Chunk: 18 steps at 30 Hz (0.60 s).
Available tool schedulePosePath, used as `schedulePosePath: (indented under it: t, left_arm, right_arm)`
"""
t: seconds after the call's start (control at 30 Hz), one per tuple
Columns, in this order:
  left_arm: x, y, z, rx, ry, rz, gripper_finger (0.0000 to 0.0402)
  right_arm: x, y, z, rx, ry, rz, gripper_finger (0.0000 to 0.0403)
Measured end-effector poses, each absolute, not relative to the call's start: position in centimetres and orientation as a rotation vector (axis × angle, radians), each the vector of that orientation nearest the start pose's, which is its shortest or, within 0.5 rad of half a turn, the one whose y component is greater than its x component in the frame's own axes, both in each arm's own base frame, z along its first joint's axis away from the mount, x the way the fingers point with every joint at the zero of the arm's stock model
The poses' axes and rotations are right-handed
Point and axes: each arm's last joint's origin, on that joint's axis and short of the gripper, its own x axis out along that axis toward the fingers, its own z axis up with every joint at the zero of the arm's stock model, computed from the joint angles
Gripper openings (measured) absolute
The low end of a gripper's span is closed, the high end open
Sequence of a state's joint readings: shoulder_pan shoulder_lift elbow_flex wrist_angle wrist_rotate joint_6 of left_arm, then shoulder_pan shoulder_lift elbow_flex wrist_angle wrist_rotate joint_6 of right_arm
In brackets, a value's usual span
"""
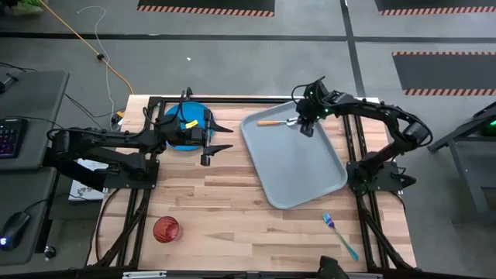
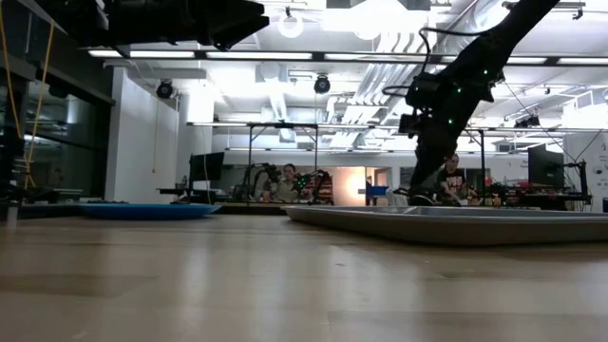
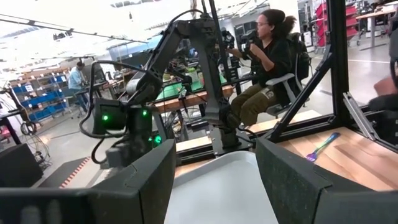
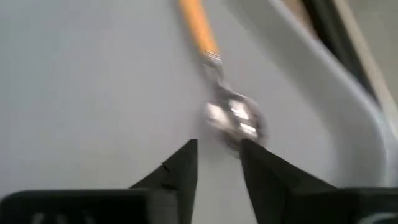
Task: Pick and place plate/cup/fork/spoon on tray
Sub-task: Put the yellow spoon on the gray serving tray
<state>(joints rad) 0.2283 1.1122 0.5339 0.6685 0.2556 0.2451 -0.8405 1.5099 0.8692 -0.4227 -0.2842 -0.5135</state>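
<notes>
Spoon: we see the spoon [image 1: 277, 122] lying inside the tray [image 1: 302, 182] near its far rim, orange handle pointing toward the left arm's side, metal bowl [image 4: 236, 121] just ahead of the right fingertips.

Right gripper: the right gripper [image 1: 304, 124] sits low over the tray's far end with its fingers a little apart and nothing between them; we judge it has let go of the spoon.

Left gripper: the left gripper [image 1: 218, 138] hangs spread and empty near the plate [image 1: 186, 124], which lies on the bare table beside the tray's far-left corner.

Still outside the tray: the plate, the cup [image 1: 165, 229] near the front-left of the table, and the fork [image 1: 339, 232] on the wood past the tray's near-right corner.

Risk at the spoon: the right fingertips are clear above the bowl, but a dip before moving away could, we think, nudge the spoon or flip it against the rim.

Risk with the plate: it is flat and wide, so we expect the left fingers to need an edge grip; a shallow bite could let it slide or tip.

Risk on placement: if the plate comes down over the spoon it would rock, so we would want it set on the clear near half of the tray.

Risk between arms: both grippers work close to the tray's far end, and we judge a collision possible if they move together.
</notes>
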Motion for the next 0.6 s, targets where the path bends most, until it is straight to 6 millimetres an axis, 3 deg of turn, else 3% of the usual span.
schedulePosePath:
  t: [0.17, 0.43, 0.6]
  left_arm:
    - [23.2, 4.6, 26.5, 0.259, -0.091, -0.017, 0.0213]
    - [23.2, 4.6, 26.5, 0.258, -0.091, -0.017, 0.0213]
    - [23.2, 4.6, 26.5, 0.258, -0.091, -0.017, 0.0213]
  right_arm:
    - [20.9, -19.1, 17.2, 0.134, 1.045, -0.163, 0.0011]
    - [22.1, -18.9, 14.9, 0.098, 1.154, -0.184, 0.0004]
    - [22.2, -19.3, 14.7, 0.058, 1.172, -0.246, 0.0001]
